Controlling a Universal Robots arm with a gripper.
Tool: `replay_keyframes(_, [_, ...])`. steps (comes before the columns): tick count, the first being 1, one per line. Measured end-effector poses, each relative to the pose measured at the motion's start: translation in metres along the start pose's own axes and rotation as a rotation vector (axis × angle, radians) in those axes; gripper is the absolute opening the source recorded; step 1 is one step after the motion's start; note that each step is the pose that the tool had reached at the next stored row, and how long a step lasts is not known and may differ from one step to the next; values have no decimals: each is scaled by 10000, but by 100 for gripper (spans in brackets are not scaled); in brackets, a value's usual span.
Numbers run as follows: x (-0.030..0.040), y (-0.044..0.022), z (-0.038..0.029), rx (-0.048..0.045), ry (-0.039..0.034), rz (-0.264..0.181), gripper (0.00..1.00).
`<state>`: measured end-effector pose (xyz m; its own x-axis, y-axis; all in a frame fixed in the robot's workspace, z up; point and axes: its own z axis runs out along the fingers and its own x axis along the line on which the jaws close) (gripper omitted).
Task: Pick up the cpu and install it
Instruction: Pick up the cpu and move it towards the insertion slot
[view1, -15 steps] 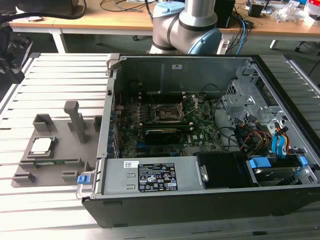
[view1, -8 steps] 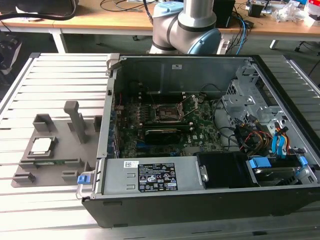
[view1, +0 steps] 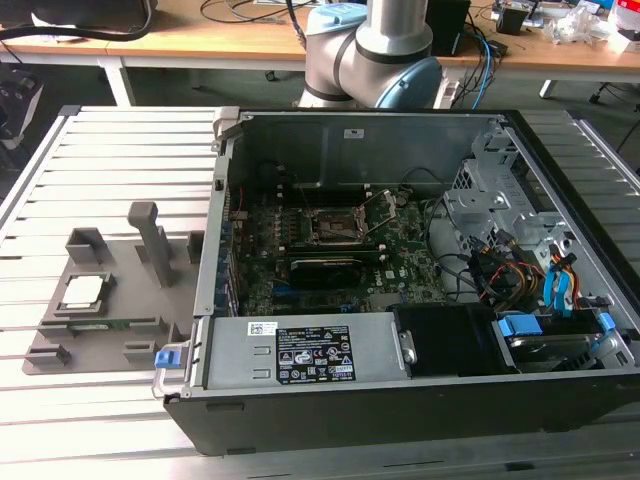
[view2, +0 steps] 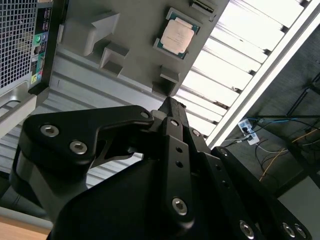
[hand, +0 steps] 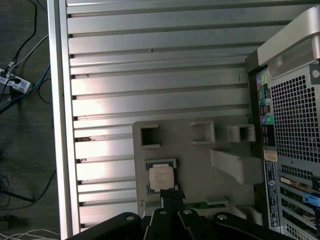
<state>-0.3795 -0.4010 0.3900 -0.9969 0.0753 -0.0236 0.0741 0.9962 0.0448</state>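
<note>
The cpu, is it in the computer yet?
Not yet. Nothing looks done: the cpu sits on the grey holder beside the computer case. In hand: nothing; the pincer is shut and empty, apart from it. Left: the pickup and the install; the socket looks empty.

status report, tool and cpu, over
Tool shut, empty, above the cpu, not touching. Cpu seated in grey fixture beside computer case. Nothing between them.
</note>
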Motion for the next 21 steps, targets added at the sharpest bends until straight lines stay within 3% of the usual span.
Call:
replay_keyframes(4, [1, 0, 0, 0, 0, 0, 11])
replay_keyframes(9, [3, -1, 1, 0, 0, 0, 42])
replay_keyframes(11, [4, -1, 2, -1, 0, 0, 60])
replay_keyframes(12, [6, 0, 2, 31, -1, 2, 60])
replay_keyframes(13, [5, 0, 2, 288, -20, -8, 60])
replay_keyframes(15, [5, 1, 12, 664, -43, -224, 60])
replay_keyframes(16, [5, 1, 14, 746, -48, -316, 60])
replay_keyframes(21, [5, 2, 20, 746, -48, -340, 60])
